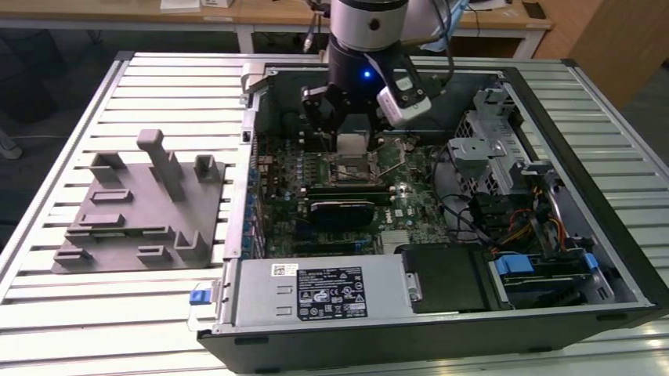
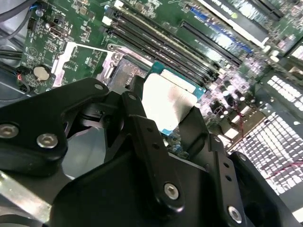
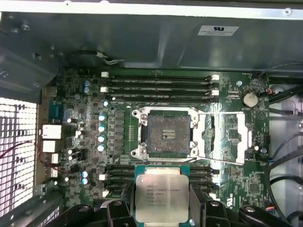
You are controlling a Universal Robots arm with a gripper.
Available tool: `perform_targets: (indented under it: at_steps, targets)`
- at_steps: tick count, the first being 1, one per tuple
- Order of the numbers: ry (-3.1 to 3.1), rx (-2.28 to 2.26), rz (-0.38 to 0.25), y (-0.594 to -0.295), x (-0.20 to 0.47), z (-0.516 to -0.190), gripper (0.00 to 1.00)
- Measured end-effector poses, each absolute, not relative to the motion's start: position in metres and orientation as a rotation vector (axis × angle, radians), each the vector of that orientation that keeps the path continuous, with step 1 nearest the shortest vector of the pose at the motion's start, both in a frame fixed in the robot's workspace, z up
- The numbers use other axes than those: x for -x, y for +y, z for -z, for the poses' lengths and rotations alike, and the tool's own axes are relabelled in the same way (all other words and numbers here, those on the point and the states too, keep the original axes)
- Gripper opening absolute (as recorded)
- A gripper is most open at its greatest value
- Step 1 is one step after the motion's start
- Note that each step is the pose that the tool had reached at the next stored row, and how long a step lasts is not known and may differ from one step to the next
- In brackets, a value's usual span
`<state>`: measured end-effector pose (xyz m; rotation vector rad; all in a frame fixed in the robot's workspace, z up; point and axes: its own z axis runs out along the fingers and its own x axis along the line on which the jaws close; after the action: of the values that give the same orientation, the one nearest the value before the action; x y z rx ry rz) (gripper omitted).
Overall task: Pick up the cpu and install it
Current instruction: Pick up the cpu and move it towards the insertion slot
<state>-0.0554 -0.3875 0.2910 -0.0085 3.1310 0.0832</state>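
The cpu (image 3: 162,191), a flat square chip with a pale silvery top and a thin green rim, is held between the black fingers (image 2: 142,127) of my gripper (image 3: 162,204), which is shut on it. In the exterior view the gripper (image 1: 353,145) hangs inside the open computer case, with the cpu (image 1: 352,146) a little above the motherboard. The black metal-framed socket (image 3: 165,133) lies open on the board, beside the chip and not under it in the first wrist view. Its load plate (image 3: 227,139) is swung out to one side. In the second wrist view the cpu (image 2: 168,101) sits tilted over the socket's edge (image 2: 124,71).
Memory slots (image 3: 158,87) run along both sides of the socket. The case wall (image 1: 251,157) and drive cage (image 1: 491,133) close in the board. A power supply (image 1: 313,291) fills the near end. A grey fixture with upright posts (image 1: 141,207) stands on the slatted table at the exterior view's left.
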Motion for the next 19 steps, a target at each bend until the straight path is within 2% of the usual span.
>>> perform_targets:
  at_steps: [19]
  targets:
    - [3.133, 0.008, -0.083, -0.362, 0.045, -0.272, 0.54]
